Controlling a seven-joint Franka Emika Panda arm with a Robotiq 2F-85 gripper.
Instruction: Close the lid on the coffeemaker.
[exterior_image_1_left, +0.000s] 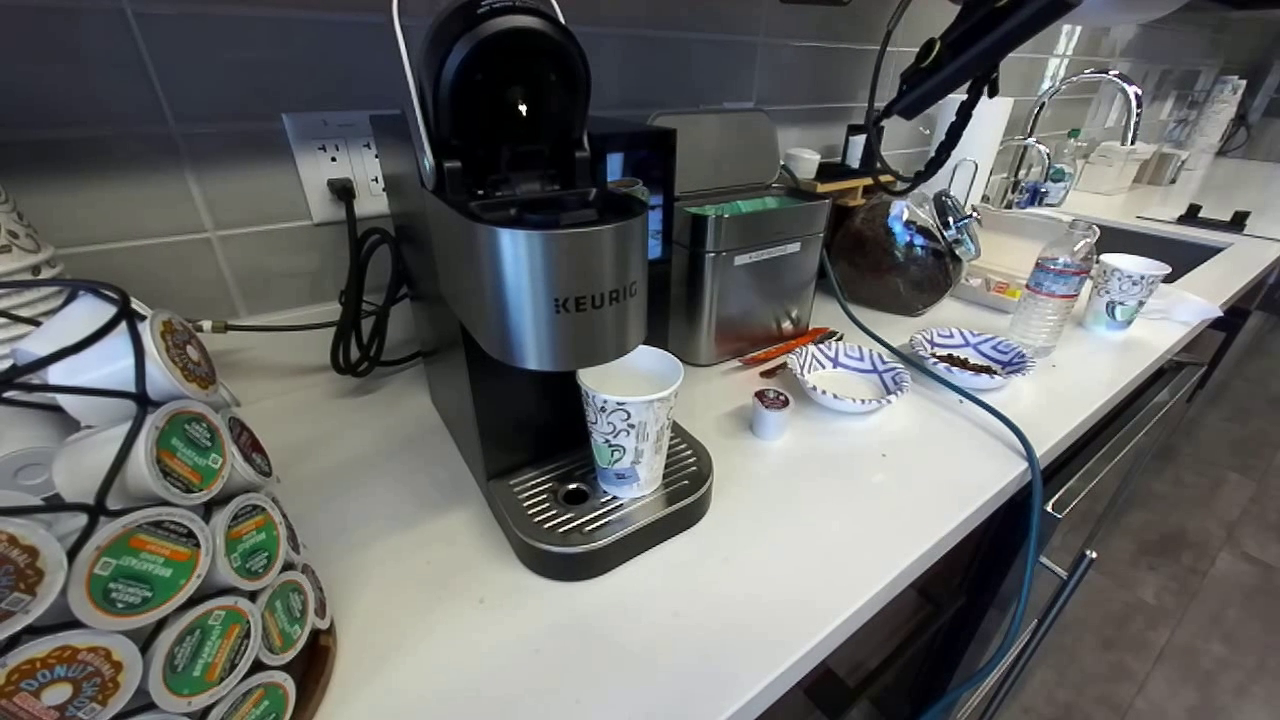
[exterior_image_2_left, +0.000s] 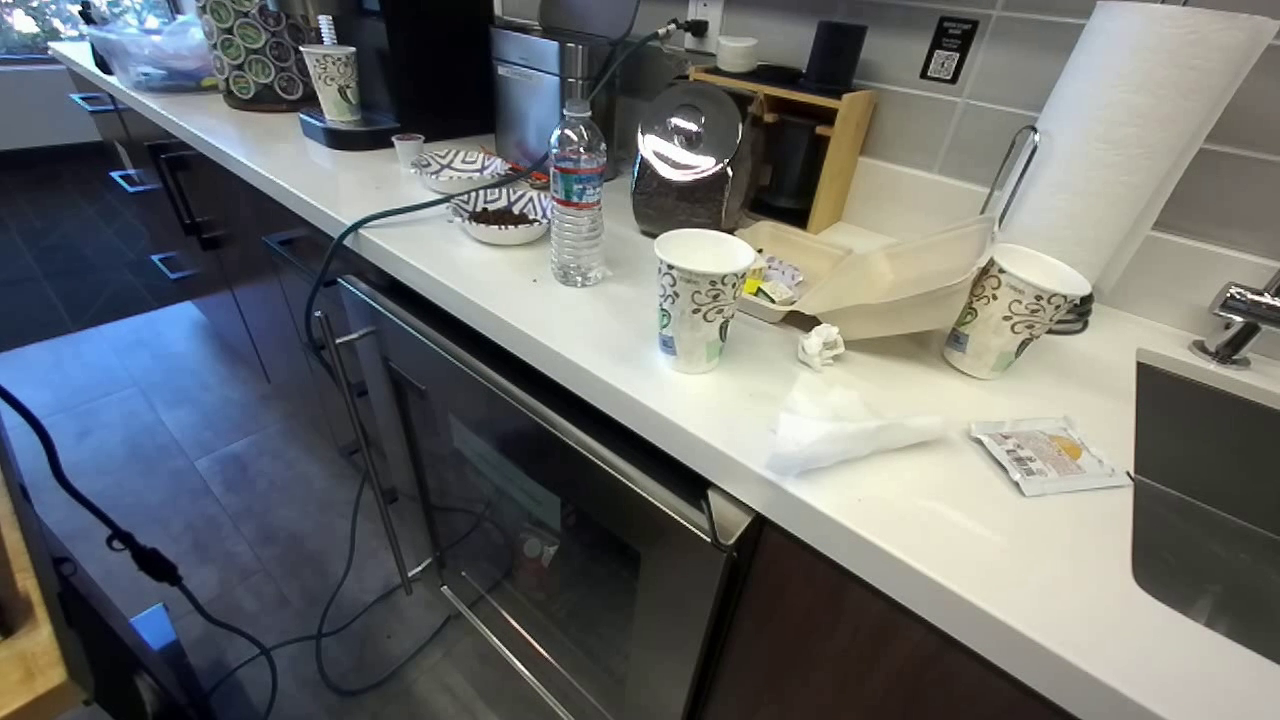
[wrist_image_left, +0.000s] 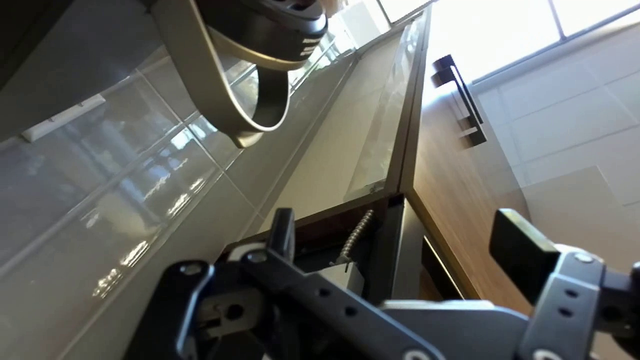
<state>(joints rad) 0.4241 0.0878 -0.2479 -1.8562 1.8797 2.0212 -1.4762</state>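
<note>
The coffeemaker (exterior_image_1_left: 560, 290) stands on the counter with a patterned paper cup (exterior_image_1_left: 630, 430) on its drip tray. Its base also shows in an exterior view (exterior_image_2_left: 345, 132), where its top is cut off. The lid (exterior_image_1_left: 510, 100) stands raised, its glossy black inside facing forward. In the wrist view the lid (wrist_image_left: 265, 32) and its silver handle (wrist_image_left: 215, 82) are at the upper left, apart from the fingers. My gripper (wrist_image_left: 402, 241) is open, with nothing between its fingers. The exterior views do not show its fingers; a dark part of the arm (exterior_image_1_left: 970, 60) hangs at the upper right.
A steel bin with a raised lid (exterior_image_1_left: 745, 280) and a dark appliance (exterior_image_1_left: 650, 190) stand beside the coffeemaker. A pod rack (exterior_image_1_left: 150, 560) is at the near left. A pod (exterior_image_1_left: 770, 413), bowls (exterior_image_1_left: 850, 378) and a bottle (exterior_image_1_left: 1055, 285) stand farther along. A wooden cabinet (wrist_image_left: 460, 200) hangs overhead.
</note>
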